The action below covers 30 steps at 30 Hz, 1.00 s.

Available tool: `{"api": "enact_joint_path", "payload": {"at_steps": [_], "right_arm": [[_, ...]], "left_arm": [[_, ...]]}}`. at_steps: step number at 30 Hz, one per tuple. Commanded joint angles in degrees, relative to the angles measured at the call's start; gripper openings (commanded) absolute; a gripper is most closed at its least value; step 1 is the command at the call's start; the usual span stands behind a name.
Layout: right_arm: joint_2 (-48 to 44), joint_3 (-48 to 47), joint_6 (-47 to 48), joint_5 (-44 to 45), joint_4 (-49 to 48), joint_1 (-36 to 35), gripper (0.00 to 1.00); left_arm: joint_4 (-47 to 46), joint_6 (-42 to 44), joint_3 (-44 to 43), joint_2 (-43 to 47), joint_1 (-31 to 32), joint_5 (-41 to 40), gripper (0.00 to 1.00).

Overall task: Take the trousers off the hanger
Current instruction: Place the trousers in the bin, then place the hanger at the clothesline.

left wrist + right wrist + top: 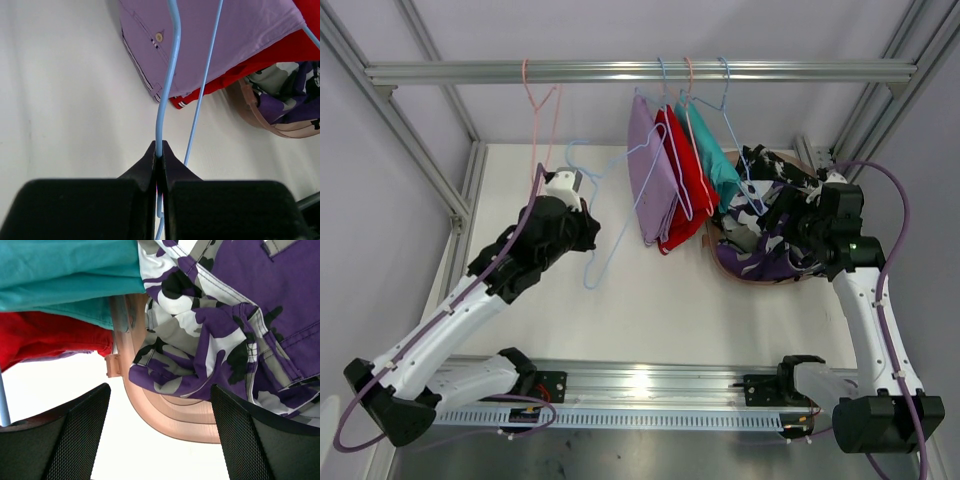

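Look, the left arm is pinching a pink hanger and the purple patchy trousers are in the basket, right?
Not quite. The left gripper is pinching a light blue hanger, not a pink one, as the left wrist view shows. The purple patchy trousers are in the basket, yes.

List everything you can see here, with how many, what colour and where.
lilac cloth trousers: one, lilac, hanging from rail, leftmost
red cloth trousers: one, red, hanging, middle
teal cloth trousers: one, teal, hanging, rightmost
purple-and-white patterned trousers: one, in basket
black white-speckled trousers: one, basket's far side
round tan basket: one, right side
pink wire hanger: one, empty, rail's left
light blue wire hanger: one, in left end effector
aluminium rail: one, silver, across top
left end effector: black, shut on that hanger
right end effector: black, open above basket
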State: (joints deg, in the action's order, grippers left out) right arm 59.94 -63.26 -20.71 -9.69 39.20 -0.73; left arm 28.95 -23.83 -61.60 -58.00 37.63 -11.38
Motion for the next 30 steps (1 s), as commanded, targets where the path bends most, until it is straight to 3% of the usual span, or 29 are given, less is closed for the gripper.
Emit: {"api": "enact_joint_path", "payload": {"at_steps": [1,9,15,30], "right_arm": [[-2.46,0.86,1.20,-1.64,-2.20,0.20,0.86],[-1.41,2.71,1.90,-3.31,-4.31,0.20,0.86],[-1.49,4.90,1.81,-4.19,-5.97,0.20,0.86],[-2.11,7.72,2.78,-4.46,-7.38,0.12,0.87]], "left_arm": [[4.44,2.21,-3.70,2.10,1.57,-8.57,0.00],[7.08,2.83,0.61,10.26,1.57,-12.61,0.00],[9.98,6.16,-2.54,13.08,1.57,-15.86,0.01],[11.49,15.39,-17.40,3.60,0.43,-19.30,0.01]]}}
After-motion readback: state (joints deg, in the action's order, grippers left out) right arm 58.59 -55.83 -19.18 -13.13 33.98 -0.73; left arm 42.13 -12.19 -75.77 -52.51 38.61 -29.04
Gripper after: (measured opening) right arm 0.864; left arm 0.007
